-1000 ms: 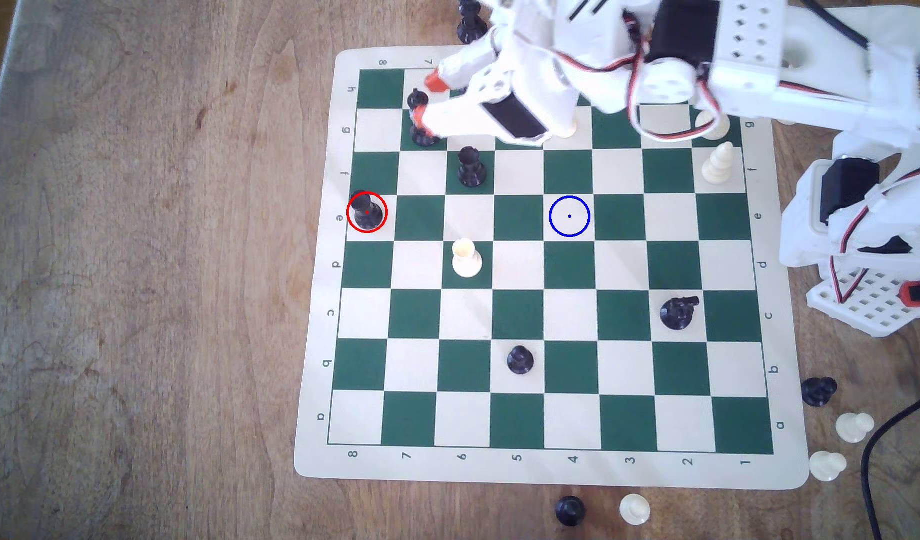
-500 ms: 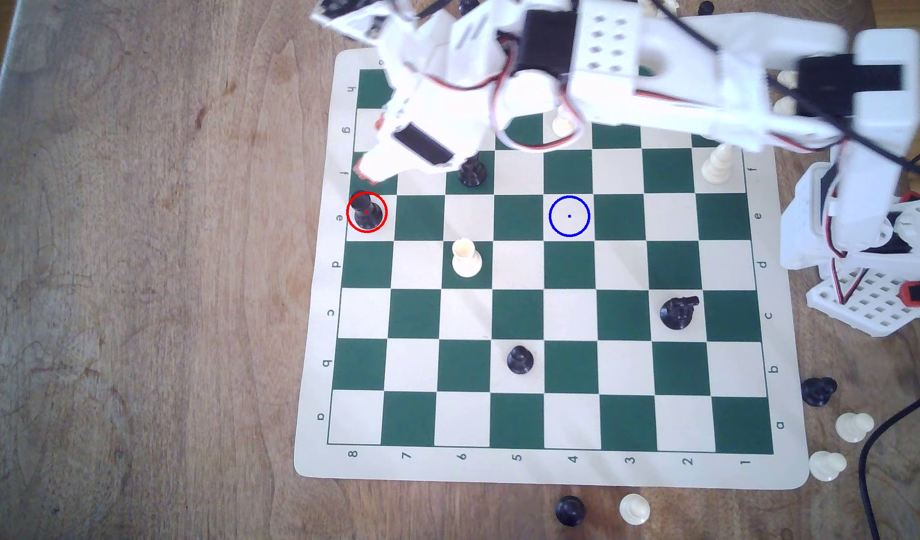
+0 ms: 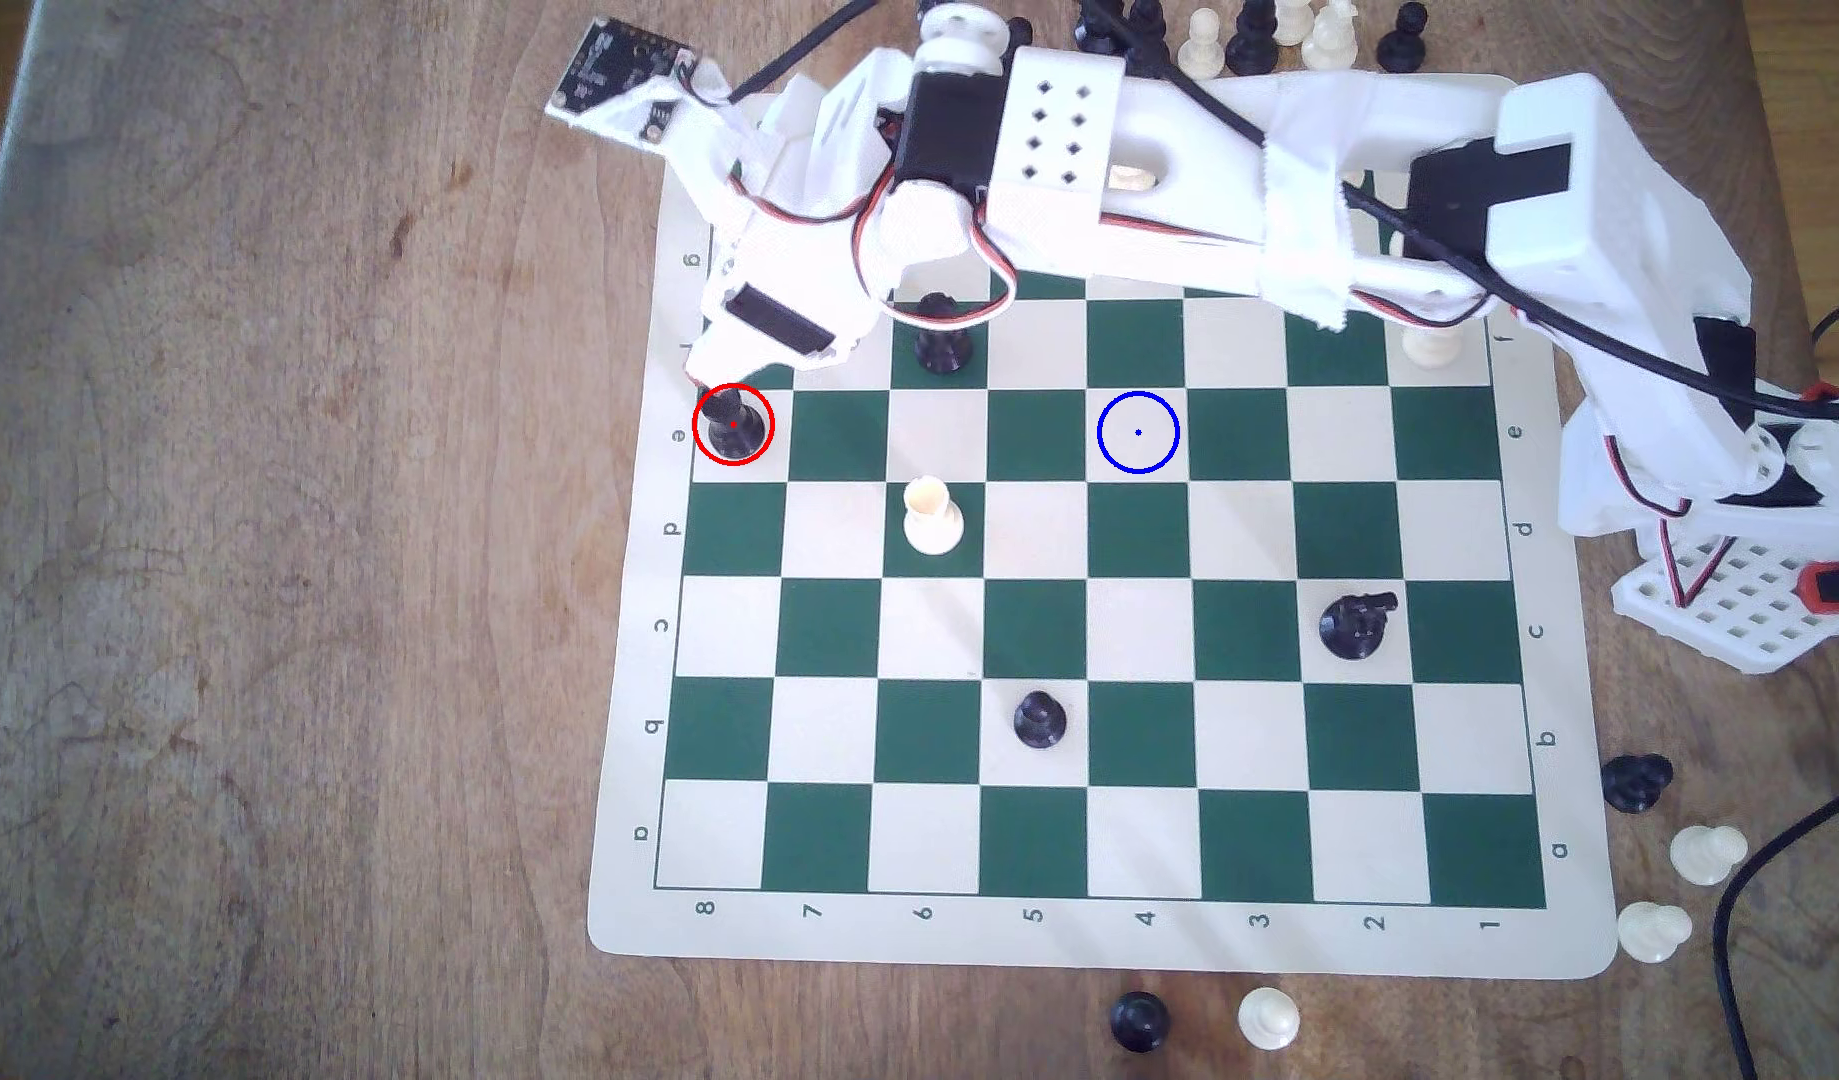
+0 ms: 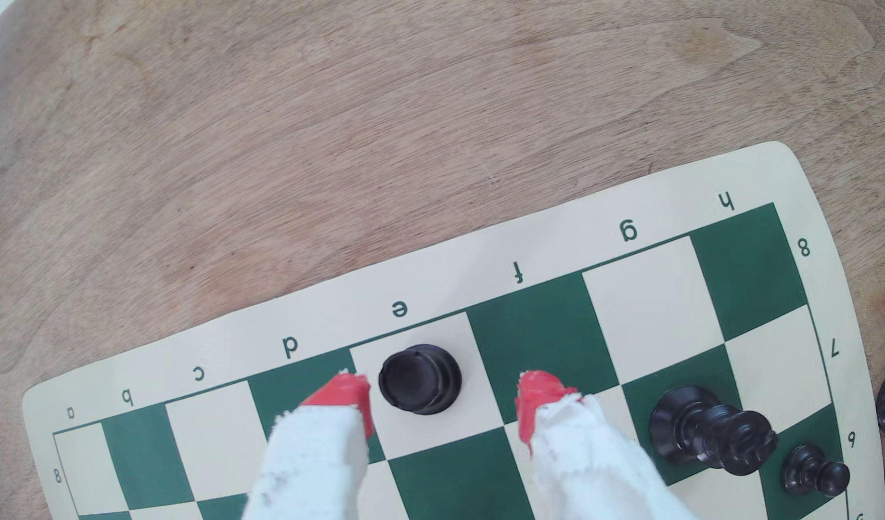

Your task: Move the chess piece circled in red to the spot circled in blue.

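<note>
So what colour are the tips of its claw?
Red fingertips on white fingers, clearest in the wrist view.

White five-joint arm [image 3: 1185,197] extended across toward exterior view's left, wrist pitched down. White pincer [image 4: 443,395] with red fingertips [image 4: 343,395] partly open, nothing gripped.

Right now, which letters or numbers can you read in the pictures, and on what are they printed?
"a" to "h": chess mat border, along its side edges; "h" reads in the wrist view.
"1" to "8": mat border along the near edge.
Small circuit board on the arm: print too small to read.
</note>
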